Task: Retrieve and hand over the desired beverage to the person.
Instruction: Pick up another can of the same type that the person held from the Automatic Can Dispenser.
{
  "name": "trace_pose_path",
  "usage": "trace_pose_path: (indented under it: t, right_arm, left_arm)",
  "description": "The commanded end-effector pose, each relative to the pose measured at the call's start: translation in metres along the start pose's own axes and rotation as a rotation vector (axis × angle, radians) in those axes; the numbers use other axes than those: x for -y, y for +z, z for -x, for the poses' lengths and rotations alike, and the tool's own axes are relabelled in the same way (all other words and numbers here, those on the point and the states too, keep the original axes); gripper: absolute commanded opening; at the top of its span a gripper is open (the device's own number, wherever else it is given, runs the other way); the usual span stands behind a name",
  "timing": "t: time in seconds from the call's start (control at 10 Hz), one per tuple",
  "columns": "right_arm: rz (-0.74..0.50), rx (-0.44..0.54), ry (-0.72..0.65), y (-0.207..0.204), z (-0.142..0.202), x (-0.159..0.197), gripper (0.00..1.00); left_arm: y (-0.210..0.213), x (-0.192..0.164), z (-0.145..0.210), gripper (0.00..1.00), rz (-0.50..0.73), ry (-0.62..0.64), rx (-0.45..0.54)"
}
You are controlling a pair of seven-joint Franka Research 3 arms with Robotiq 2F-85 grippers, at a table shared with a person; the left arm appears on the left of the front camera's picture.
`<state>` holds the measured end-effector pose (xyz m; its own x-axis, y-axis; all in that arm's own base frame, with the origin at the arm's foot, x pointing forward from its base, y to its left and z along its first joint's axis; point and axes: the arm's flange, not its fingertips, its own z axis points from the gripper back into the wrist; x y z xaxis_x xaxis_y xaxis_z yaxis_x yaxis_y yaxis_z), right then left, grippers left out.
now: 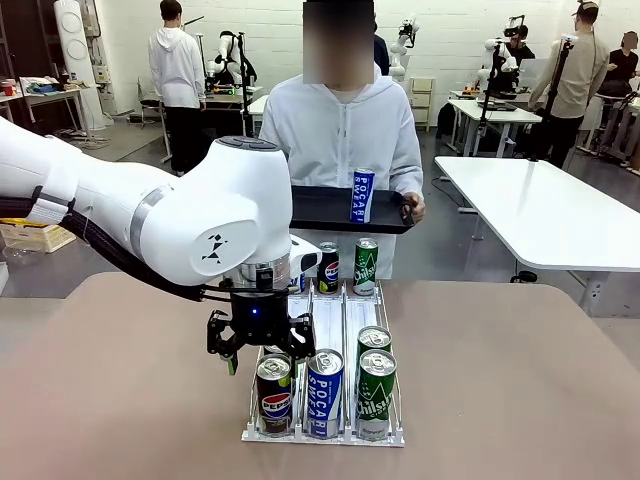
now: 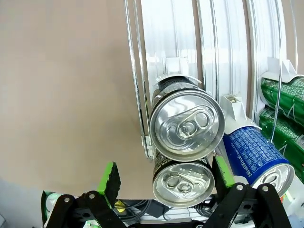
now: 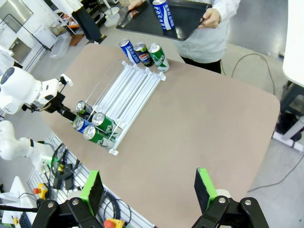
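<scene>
Beverage cans stand in a white wire rack [image 1: 400, 436]. Along its near end are a black Pepsi can [image 1: 274, 398], a blue Pocari Sweat can [image 1: 325, 392] and two green cans [image 1: 377, 395]. My left gripper [image 1: 265, 362] hangs open just over the Pepsi can. In the left wrist view its green fingertips [image 2: 109, 178] flank a can top [image 2: 184, 184], with a second black can [image 2: 187, 126] behind. Three more cans [image 1: 366, 265] stand at the far end. The person [image 1: 340, 130] holds a black tray [image 1: 320, 212] bearing a Pocari can [image 1: 362, 195]. My right gripper [image 3: 148, 190] is open, high above the table.
The brown table [image 1: 520, 380] has free room on both sides of the rack. My left arm [image 1: 150, 215] crosses in from the left over the table. White tables [image 1: 540, 210] and other people stand behind the person.
</scene>
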<state>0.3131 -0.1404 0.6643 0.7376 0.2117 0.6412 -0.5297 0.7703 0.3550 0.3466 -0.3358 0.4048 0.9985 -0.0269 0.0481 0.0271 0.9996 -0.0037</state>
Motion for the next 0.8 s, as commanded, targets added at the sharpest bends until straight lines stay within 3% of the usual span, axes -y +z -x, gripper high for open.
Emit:
trace_pose_path:
  t: [0.0, 0.1, 0.2, 0.3, 0.4, 0.5, 0.6, 0.7]
  right_arm:
    - [-0.019, 0.015, 0.004, -0.0013, -0.0004, 0.0008, 1.0]
    - [-0.019, 0.015, 0.004, -0.0013, -0.0004, 0.0008, 1.0]
    - [-0.019, 0.015, 0.004, -0.0013, -0.0004, 0.0008, 1.0]
    - [-0.019, 0.015, 0.004, -0.0013, -0.0004, 0.0008, 1.0]
    - [-0.019, 0.015, 0.004, -0.0013, -0.0004, 0.0008, 1.0]
    - [-0.019, 0.015, 0.004, -0.0013, -0.0004, 0.0008, 1.0]
    - [-0.019, 0.015, 0.004, -0.0013, -0.0004, 0.0008, 1.0]
    - [-0.019, 0.015, 0.004, -0.0013, -0.0004, 0.0008, 1.0]
  left_arm:
    - [0.0029, 0.001, -0.0016, 1.0, 0.035, -0.008, -0.027]
    - [0.0028, 0.001, -0.0012, 1.0, 0.041, -0.012, -0.03]
    - [0.0017, 0.0015, -0.0019, 0.45, 0.039, -0.012, -0.045]
    - [0.0016, 0.0015, -0.0027, 0.45, 0.043, -0.009, -0.059]
    - [0.0019, 0.0014, -0.003, 0.0, 0.047, -0.005, -0.074]
    - [0.0026, 0.0013, -0.0033, 0.4, 0.048, -0.004, -0.079]
    - [0.0026, 0.0011, -0.0032, 0.0, 0.047, -0.003, -0.082]
    - [0.0024, 0.0008, -0.0039, 0.0, 0.046, -0.001, -0.089]
